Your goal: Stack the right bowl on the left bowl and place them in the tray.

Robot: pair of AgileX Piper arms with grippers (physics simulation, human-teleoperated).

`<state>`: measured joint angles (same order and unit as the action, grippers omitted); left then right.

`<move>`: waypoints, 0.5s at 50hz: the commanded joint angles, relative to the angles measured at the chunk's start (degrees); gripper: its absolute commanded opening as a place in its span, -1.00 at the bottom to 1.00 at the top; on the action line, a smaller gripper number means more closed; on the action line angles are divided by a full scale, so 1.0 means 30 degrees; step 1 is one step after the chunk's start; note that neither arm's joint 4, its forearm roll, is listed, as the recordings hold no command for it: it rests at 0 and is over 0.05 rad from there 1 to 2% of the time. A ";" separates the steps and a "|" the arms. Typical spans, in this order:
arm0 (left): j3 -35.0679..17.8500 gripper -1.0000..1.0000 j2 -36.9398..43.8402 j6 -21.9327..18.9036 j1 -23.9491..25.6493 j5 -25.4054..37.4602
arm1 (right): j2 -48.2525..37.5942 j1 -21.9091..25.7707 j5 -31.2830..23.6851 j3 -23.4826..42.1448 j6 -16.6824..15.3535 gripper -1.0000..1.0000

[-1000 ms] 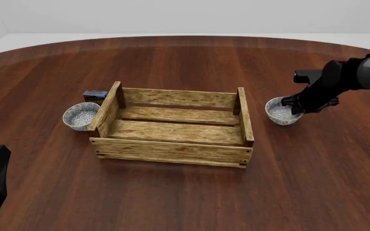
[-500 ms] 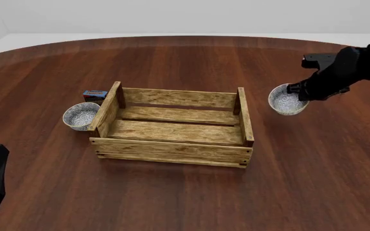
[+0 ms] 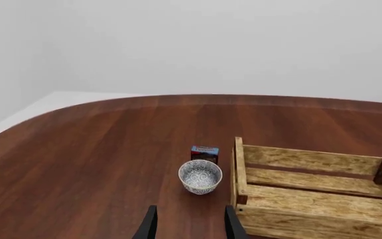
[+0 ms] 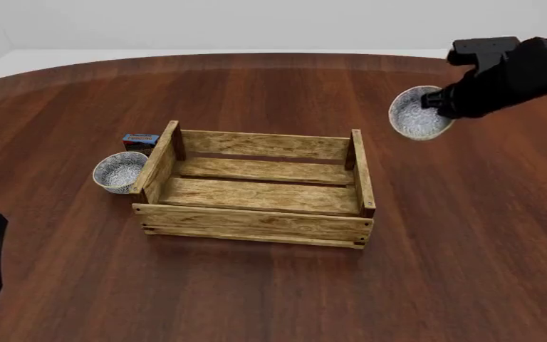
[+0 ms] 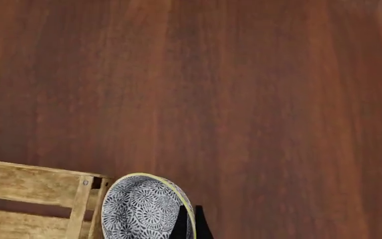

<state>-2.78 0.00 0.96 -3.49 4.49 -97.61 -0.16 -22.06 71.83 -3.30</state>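
Two speckled bowls are sitting far apart in the front view. The right bowl (image 4: 420,122) is hanging clear of the wooden surface (image 4: 273,92), tilted so its patterned inside is facing the camera, off beyond the right end of the tray (image 4: 254,187). The right gripper (image 4: 435,102) is clenching this bowl at its rim, one finger inside and one outside, as the right wrist view is showing: two dark fingertips (image 5: 189,225) are pinching the yellowish edge of the bowl (image 5: 144,209), with the tray's corner (image 5: 38,186) lying just left of it in that view.

The left bowl (image 4: 120,171) is resting upright on the surface, just outside the tray's left end board, touching it or nearly so. A small blue-and-red box (image 4: 140,142) is standing just behind that bowl, near the tray's far left corner. The tray itself is lying in the middle of the surface with nothing inside it.

The left gripper (image 3: 189,226) is hanging low at the near left edge of the front view, well apart from everything; its fingers are spread wide and holding nothing. In the left wrist view, the left bowl (image 3: 200,176) is appearing beyond those parted fingers, with the box (image 3: 205,153) behind it and the tray (image 3: 310,189) beside it.
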 commanded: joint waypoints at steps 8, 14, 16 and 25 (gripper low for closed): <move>-0.0336 1.00 0.0063 -0.0260 0.0314 0.0057 | 0.5142 0.2918 -0.0255 -0.1077 0.0713 -1.00; -0.0721 1.00 0.0110 -0.0378 0.0415 0.0207 | 0.6048 0.4419 -0.0439 -0.1172 0.1129 -1.00; -0.0794 1.00 0.0105 -0.0372 0.0431 0.0218 | 0.6187 0.4617 -0.0482 -0.1135 0.1088 -1.00; -0.0848 1.00 0.0081 -0.0440 0.0423 0.0325 | 0.6805 0.5941 -0.0247 -0.1377 0.1684 -1.00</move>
<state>-5.18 0.00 0.19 -3.18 5.87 -86.37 13.18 -23.62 71.92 -0.11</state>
